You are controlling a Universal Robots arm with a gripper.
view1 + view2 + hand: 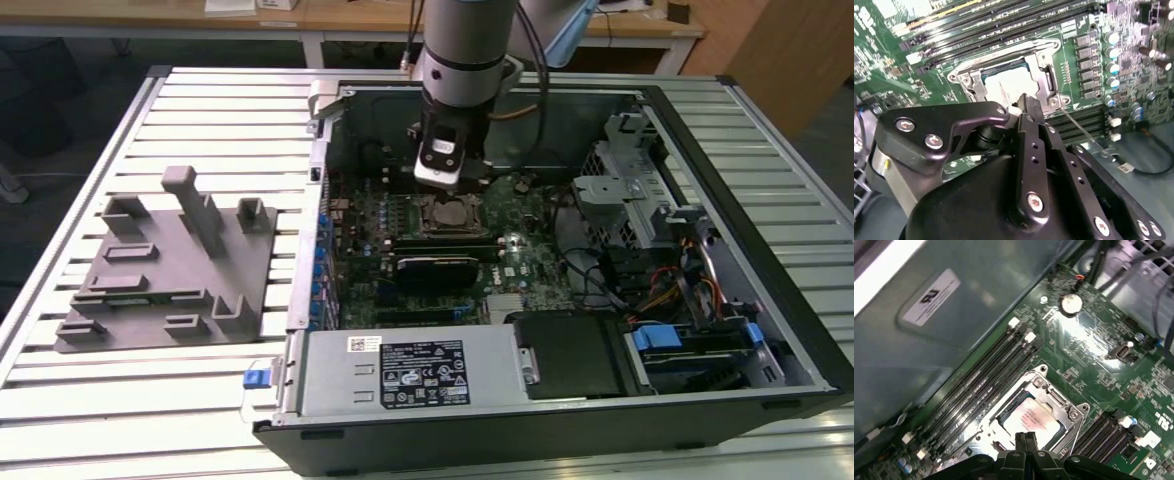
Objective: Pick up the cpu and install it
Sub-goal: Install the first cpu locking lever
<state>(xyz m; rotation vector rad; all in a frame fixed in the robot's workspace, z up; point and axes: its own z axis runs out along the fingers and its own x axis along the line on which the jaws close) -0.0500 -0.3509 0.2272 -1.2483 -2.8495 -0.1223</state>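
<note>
Presently, gripper (1027,438) fingers pressed together, holding nothing, poised just above the cpu (1028,419), cpu lying flat inside the metal-framed socket (1054,400) on the motherboard (527,265), within the open computer case (787,300).

Cpu (1030,419): silvery top, faint reddish print, dark blue-green rim. Socket frame (1066,410): bright metal. Motherboard (1094,347): green. Memory slots (979,385): black, white end clips. Gripper (1026,107): matte black, silver screws. Desk (214,120): pale grey slats. Fixture (167,275) at nine o'clock: uniform grey.
</note>
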